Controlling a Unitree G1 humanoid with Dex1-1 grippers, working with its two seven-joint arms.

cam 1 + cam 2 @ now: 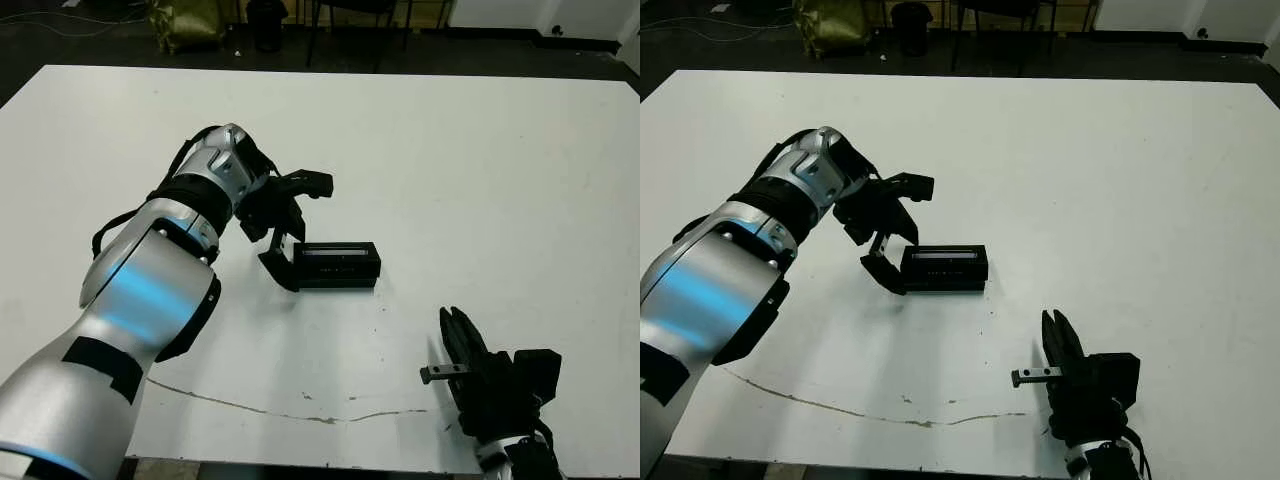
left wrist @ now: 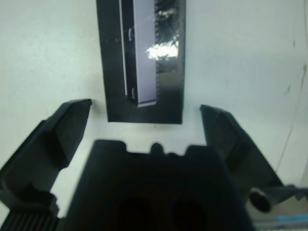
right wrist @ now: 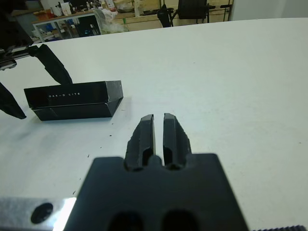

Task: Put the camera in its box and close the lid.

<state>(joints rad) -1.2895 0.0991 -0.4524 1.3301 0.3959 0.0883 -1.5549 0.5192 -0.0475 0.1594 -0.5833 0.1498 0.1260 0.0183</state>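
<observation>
White table [image 1: 480,180], scuffed; chair legs [image 1: 345,40] beyond.

Black lid [image 1: 338,262] w/ grey-lilac glossy strip, white table [image 1: 480,180], black fingers [image 2: 62,134].

The lid [image 1: 337,259], flat and black with a glossy grey strip on top, sits ajar on the black box [image 3: 72,111], which lies mid-table; pale print marks the lid's side.

white table [image 1: 500,180], not fully closed black box [image 1: 338,266], seemingly
</observation>
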